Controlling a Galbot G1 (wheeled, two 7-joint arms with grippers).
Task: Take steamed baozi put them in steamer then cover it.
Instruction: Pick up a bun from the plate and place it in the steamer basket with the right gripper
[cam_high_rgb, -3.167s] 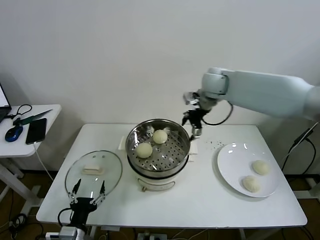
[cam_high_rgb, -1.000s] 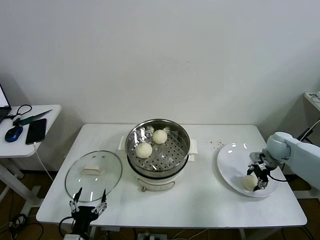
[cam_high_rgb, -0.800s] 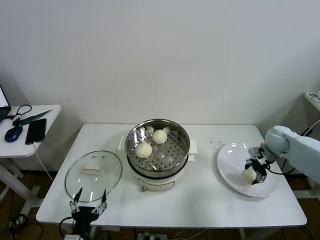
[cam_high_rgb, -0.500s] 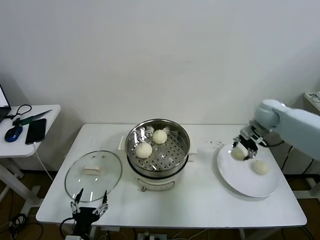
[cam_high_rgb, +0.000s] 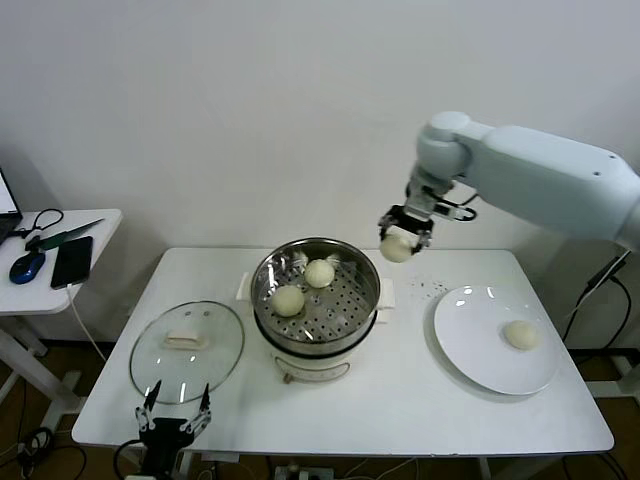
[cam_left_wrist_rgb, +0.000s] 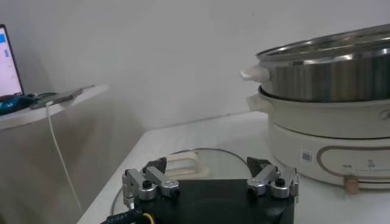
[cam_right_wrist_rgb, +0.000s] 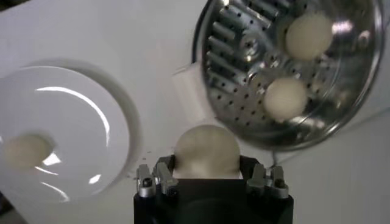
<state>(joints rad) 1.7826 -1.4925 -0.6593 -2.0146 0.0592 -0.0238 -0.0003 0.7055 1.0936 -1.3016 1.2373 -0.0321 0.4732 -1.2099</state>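
Above the table just right of the steamer (cam_high_rgb: 316, 295), your right gripper (cam_high_rgb: 402, 233) grips a bun (cam_high_rgb: 396, 247), while your left gripper (cam_high_rgb: 173, 414) waits spread wide near the lid (cam_high_rgb: 187, 350).

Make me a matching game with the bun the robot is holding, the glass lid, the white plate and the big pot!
Things:
1. bun in the right gripper
2. glass lid
3. white plate
4. steamer

Places or states:
A. has two buns on its holey tray
B. up in the air, beside the pot's rim
C. lying flat on the table, on the robot's left
D. has one bun left on it

Pairs: 1-B, 2-C, 3-D, 4-A
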